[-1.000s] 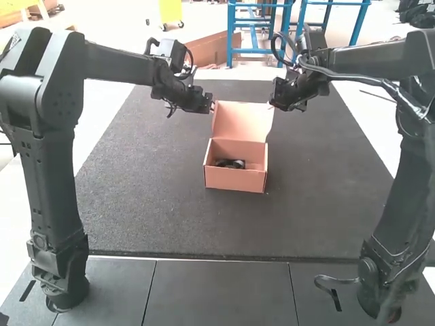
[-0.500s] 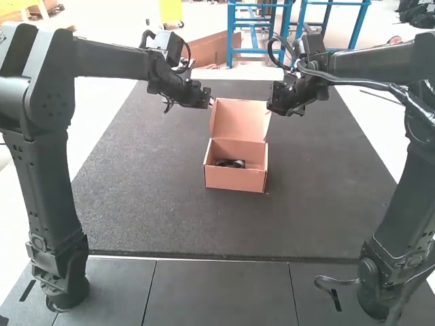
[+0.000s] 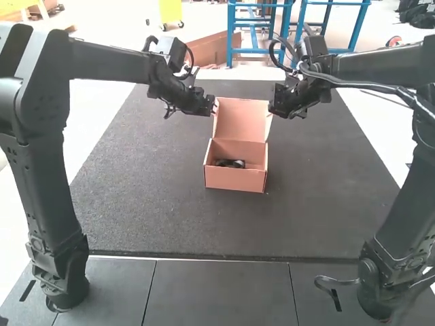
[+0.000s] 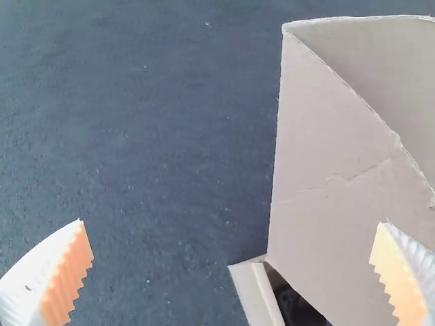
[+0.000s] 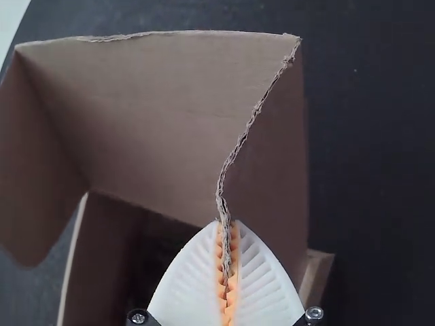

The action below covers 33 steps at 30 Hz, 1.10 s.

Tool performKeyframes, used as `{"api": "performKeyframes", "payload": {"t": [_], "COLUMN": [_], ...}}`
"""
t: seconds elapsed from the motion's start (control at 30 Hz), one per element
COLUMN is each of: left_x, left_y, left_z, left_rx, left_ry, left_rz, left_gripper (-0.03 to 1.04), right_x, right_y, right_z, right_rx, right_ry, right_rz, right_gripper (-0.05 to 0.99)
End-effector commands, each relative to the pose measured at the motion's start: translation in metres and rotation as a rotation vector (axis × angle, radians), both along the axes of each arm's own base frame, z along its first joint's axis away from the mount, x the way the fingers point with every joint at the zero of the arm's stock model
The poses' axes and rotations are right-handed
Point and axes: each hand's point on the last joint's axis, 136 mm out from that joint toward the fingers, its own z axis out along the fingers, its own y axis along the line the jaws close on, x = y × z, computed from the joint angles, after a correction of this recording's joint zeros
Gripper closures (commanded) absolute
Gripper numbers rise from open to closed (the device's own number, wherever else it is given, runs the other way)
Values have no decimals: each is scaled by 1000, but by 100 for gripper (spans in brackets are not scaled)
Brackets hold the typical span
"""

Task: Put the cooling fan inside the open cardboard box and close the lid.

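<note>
The cardboard box (image 3: 234, 173) stands mid-mat with its lid (image 3: 242, 120) upright at the far side. Inside it lies the black cooling fan (image 3: 230, 164). My left gripper (image 3: 208, 106) hovers at the lid's left upper corner. In the left wrist view this gripper (image 4: 231, 227) is open wide, orange pads (image 4: 64, 272) far apart, and the lid's left side flap (image 4: 340, 170) stands between them untouched. My right gripper (image 3: 275, 109) is at the lid's right edge. In the right wrist view this gripper (image 5: 226, 227) is shut on the torn edge of the right side flap (image 5: 272, 163).
The black mat (image 3: 136, 190) lies bare around the box on all sides. Dark panels (image 3: 217, 292) form the table's near edge, where both arm bases stand at the corners.
My left gripper barely moved and stayed near the lid's left corner. The right gripper kept its hold on the flap, and the lid stands slightly taller.
</note>
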Motion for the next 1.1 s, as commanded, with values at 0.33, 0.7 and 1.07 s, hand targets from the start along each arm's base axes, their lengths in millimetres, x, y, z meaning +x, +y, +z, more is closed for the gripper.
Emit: {"api": "performKeyframes", "payload": {"t": [0.33,0.7,1.07], "left_x": [-18,-29,-39], "left_y": [-5,-5,-1], "left_z": [22,22,18], "left_rx": [-32,-35,-36], "left_ry": [-33,-27,-18], "left_rz": [-37,-41,-36], "left_gripper": [4,4,4], "right_x": [-26,-37,-60], "right_y": [7,2,1], "right_z": [-8,-16,-31], "right_rx": [53,9,-44], "right_ry": [67,61,72], "right_rz": [19,37,71], "right_gripper": [94,94,94]}}
